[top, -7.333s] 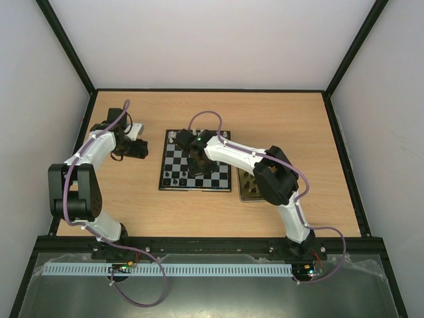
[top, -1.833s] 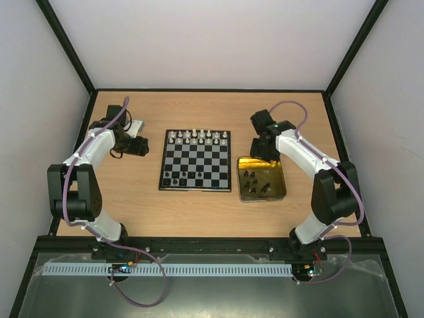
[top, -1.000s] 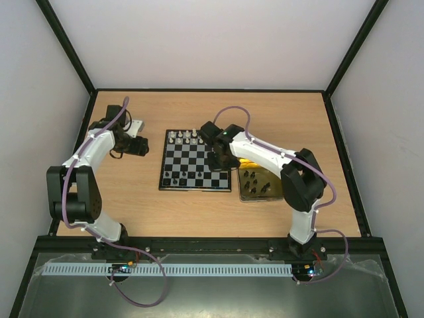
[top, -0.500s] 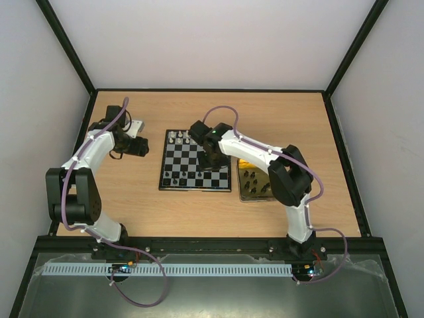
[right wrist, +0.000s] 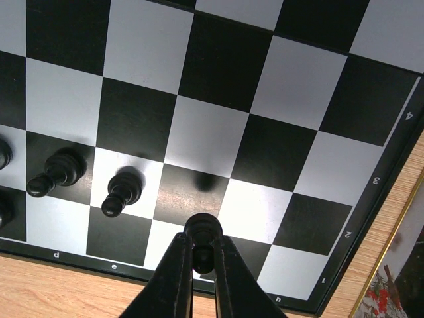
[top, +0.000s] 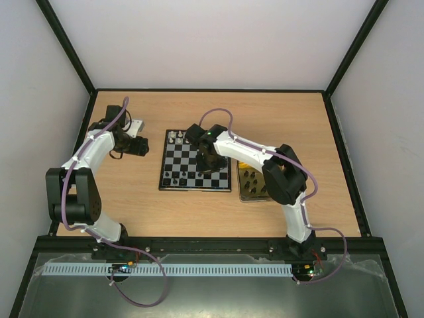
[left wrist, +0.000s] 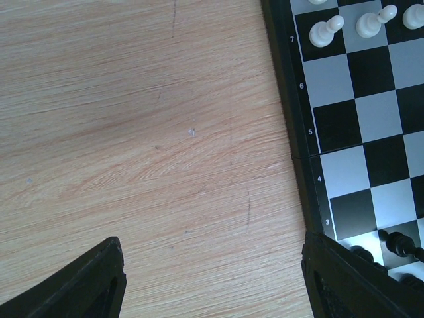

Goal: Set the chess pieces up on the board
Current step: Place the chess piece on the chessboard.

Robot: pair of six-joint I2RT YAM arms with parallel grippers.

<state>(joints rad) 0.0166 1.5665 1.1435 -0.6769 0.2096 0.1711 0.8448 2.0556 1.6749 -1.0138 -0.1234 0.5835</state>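
Here, in the middle of the overhead frame, the right gripper (right wrist: 203, 260) hangs over the board (top: 179, 156). Its fingers are clenched on a black pawn (right wrist: 203, 228), held above a square near the board's lower edge, right of two black pawns (right wrist: 119, 192) standing there. White chessmen (left wrist: 324, 30) line the board's top rows. At frame left, the left gripper (left wrist: 218, 291) hovers over bare table (left wrist: 132, 132) beside the board's left rim, jaws spread, grasping nothing. More black pieces (top: 250, 177) sit in the yellow-lined tin (top: 250, 198) right of the board.
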